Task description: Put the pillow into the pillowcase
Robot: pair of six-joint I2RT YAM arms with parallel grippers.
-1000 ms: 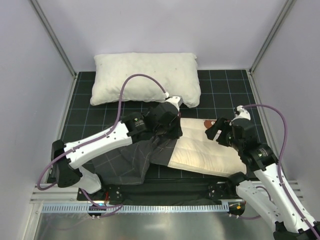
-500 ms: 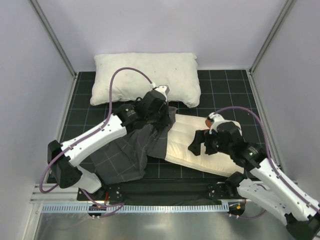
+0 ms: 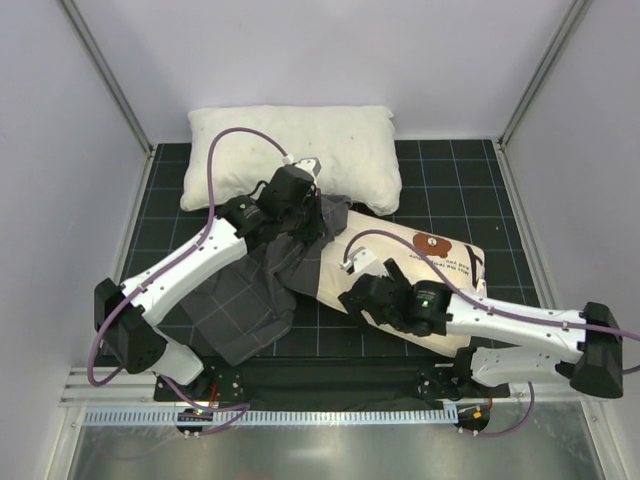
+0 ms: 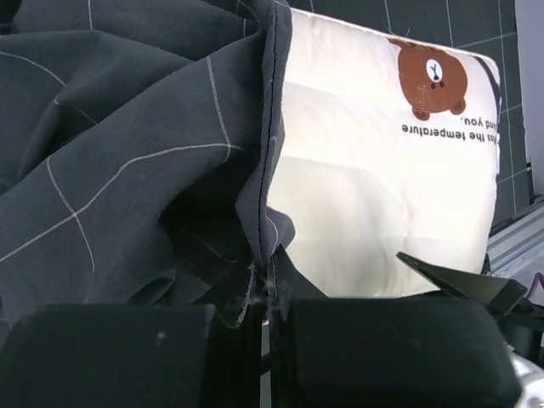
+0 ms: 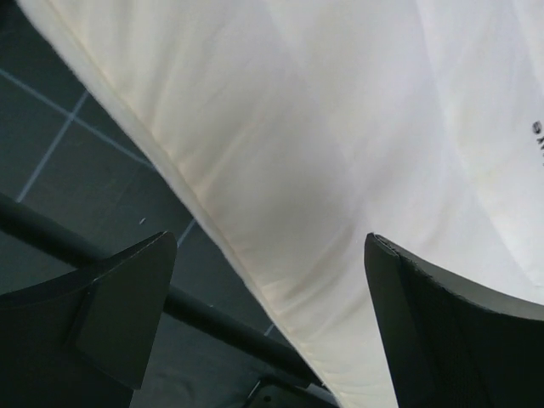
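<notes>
The cream pillow (image 3: 440,270) with the brown bear print lies right of centre; it also shows in the left wrist view (image 4: 374,178). The dark grey grid pillowcase (image 3: 250,290) lies bunched to its left, its edge draped over the pillow's left end. My left gripper (image 3: 312,222) is shut on the pillowcase's hem (image 4: 268,255) and holds it raised. My right gripper (image 3: 352,296) is open and low at the pillow's near left edge. In the right wrist view the pillow's edge (image 5: 323,170) runs between the right gripper's (image 5: 272,297) spread fingers.
A large plain white lumpy pillow (image 3: 290,155) lies at the back of the black grid mat (image 3: 450,180). Grey walls stand on both sides. The right arm stretches low along the front, just behind the metal rail (image 3: 330,415).
My left gripper moved back and left, drawing the pillowcase's edge with it. My right arm swung down and left across the front to the pillow's near left edge.
</notes>
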